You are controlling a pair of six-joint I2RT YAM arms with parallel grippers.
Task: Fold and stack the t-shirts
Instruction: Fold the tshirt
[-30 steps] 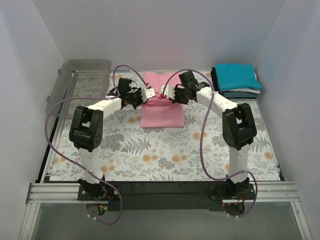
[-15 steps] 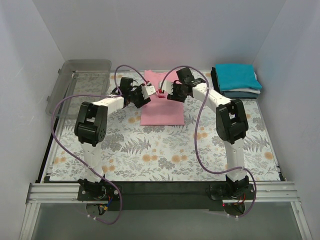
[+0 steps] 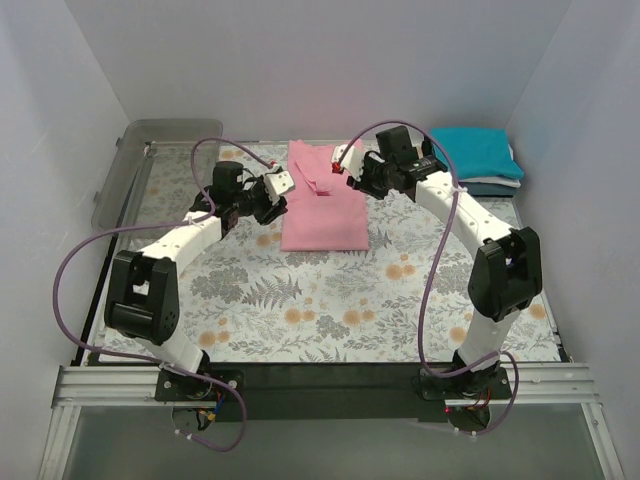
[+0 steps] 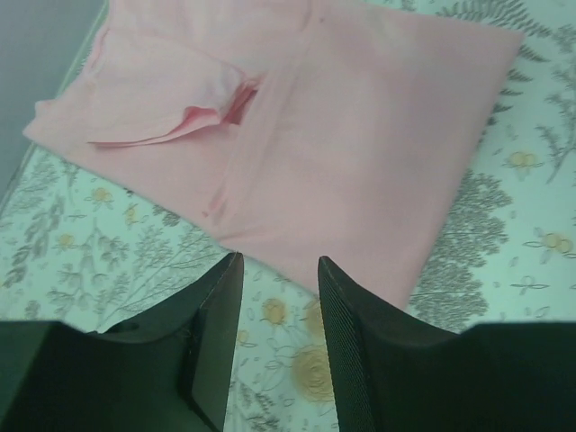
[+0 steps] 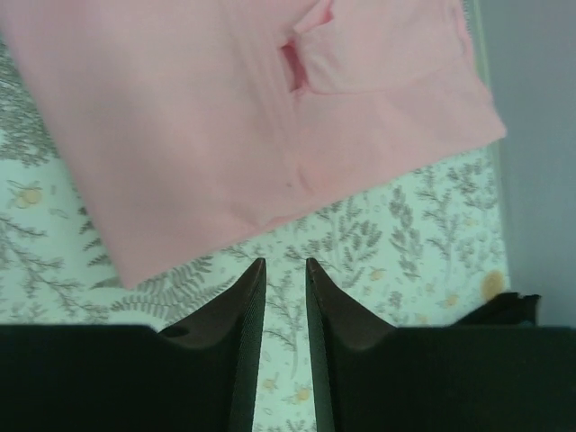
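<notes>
As pink t-shirt (image 3: 322, 215) lies folded | left end effector (image 4: 279, 265) parted, empty

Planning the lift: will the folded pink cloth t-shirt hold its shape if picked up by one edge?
Probably not: the folded pink cloth t-shirt looks thin and floppy, its sleeve flap curling up. Likely light; layers may unfold.

Overhead, wrist close-ups: common pink t-shirt (image 3: 322, 215)

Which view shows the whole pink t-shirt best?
Top external: the pink t-shirt shows nearly its whole outline there. Left wrist sees most of it, cropped at the top. Right wrist shows one part with a folded sleeve, cropped at top and left.
</notes>
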